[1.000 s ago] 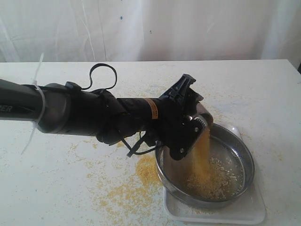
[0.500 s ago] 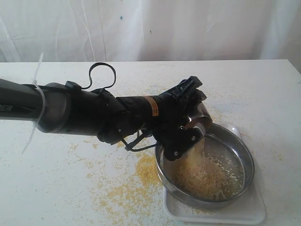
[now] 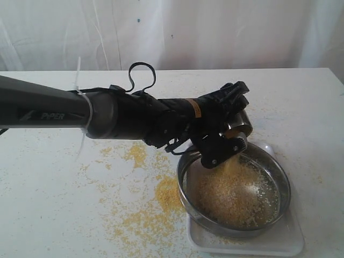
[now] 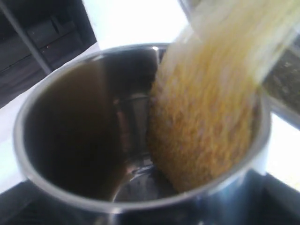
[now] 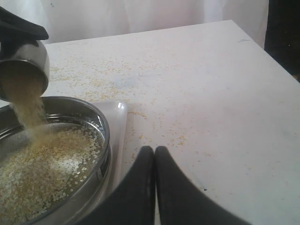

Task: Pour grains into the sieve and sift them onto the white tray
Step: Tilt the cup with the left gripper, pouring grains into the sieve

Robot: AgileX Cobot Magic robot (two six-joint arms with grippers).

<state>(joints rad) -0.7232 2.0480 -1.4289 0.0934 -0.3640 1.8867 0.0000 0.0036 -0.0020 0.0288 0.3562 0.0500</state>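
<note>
Most of the grains (image 3: 236, 196) lie piled on the mesh of the sieve (image 3: 184, 199), which sits on the white tray (image 3: 279, 244), lower right in the exterior view. Some are pouring from the small steel cup (image 3: 240, 124), tipped mouth-down over the sieve's far rim. I have the left fingers (image 3: 219, 154) clamped on that cup; the left wrist view shows grains sliding out along its wall. I see the right fingers (image 5: 143, 187) pressed together, empty, just beside the tray. Pour step, well along I'd say, sifting not begun. To do it clean I'd keep the mouth inside the rim, nudge toward mesh centre and tilt steadily until empty. On the table (image 3: 54, 204) left of the sieve, the spilled grains (image 3: 161, 196) show the risk.
</note>
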